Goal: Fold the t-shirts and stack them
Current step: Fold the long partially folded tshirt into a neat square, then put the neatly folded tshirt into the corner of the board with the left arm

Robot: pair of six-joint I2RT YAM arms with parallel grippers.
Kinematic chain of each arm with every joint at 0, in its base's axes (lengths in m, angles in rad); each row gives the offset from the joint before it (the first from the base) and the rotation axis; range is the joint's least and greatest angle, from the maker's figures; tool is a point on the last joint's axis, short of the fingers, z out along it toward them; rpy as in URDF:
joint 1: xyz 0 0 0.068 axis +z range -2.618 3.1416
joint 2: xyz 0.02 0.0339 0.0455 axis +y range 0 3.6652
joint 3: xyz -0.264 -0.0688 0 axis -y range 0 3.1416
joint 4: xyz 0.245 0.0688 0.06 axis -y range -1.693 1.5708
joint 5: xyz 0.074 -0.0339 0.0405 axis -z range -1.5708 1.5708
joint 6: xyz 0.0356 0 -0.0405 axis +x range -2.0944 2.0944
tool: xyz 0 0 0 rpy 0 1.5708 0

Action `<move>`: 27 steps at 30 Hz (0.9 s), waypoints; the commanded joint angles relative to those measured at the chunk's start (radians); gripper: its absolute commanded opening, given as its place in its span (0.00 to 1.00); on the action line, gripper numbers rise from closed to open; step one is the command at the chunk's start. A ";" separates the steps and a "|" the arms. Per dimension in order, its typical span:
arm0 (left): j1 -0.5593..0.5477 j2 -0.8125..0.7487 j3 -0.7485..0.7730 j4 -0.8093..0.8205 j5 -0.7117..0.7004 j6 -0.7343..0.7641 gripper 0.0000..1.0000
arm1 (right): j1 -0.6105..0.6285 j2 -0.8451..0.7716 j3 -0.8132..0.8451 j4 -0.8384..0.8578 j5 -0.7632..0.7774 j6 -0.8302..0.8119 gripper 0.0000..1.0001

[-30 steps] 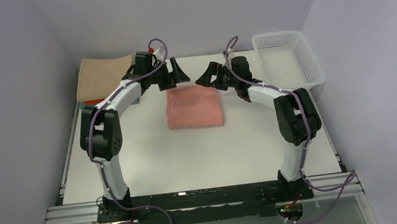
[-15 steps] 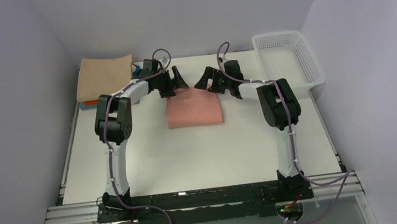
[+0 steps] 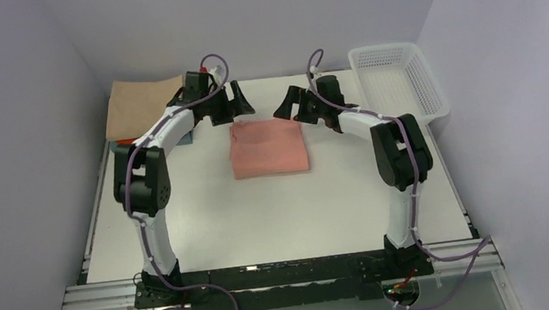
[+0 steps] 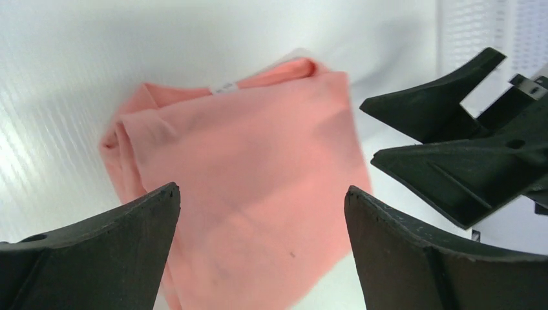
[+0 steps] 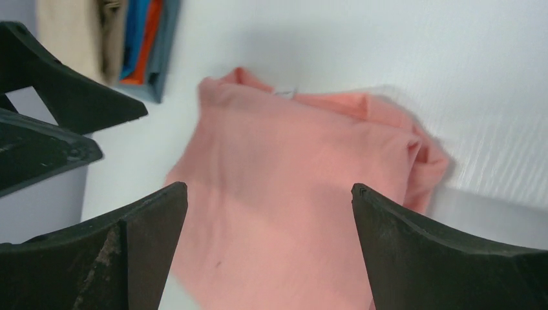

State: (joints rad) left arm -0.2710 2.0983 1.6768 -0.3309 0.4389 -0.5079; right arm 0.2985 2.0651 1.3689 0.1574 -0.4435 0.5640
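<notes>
My left claw [image 3: 239, 101] and right claw [image 3: 285, 106] gape empty; pink t-shirt [image 3: 268, 147] lies apparently folded; joining the ten-o'clock stack [image 3: 142, 107] remains.

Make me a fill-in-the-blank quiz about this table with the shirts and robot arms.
The folded t-shirt lying in the middle is ____ in colour.
The left gripper and right gripper both stand ____.
The stack at far left has a ____ shirt on top.
The white basket sits at the far ____ corner.
Missing: pink; open; tan; right.
</notes>
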 commanded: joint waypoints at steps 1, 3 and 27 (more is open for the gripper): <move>-0.039 -0.263 -0.138 0.101 0.020 0.015 0.99 | -0.002 -0.231 -0.144 0.099 -0.073 0.049 1.00; -0.053 -0.302 -0.231 0.169 0.078 -0.026 0.99 | 0.003 -0.277 -0.228 0.207 -0.156 0.118 1.00; -0.040 -0.238 -0.808 0.457 0.167 -0.123 0.99 | -0.055 -0.181 -0.686 0.482 -0.184 0.237 1.00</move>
State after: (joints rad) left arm -0.3431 1.8442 0.9375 0.1753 0.6559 -0.6529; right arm 0.2836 1.8950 0.7322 0.7155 -0.7151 0.8883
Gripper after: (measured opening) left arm 0.993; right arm 0.997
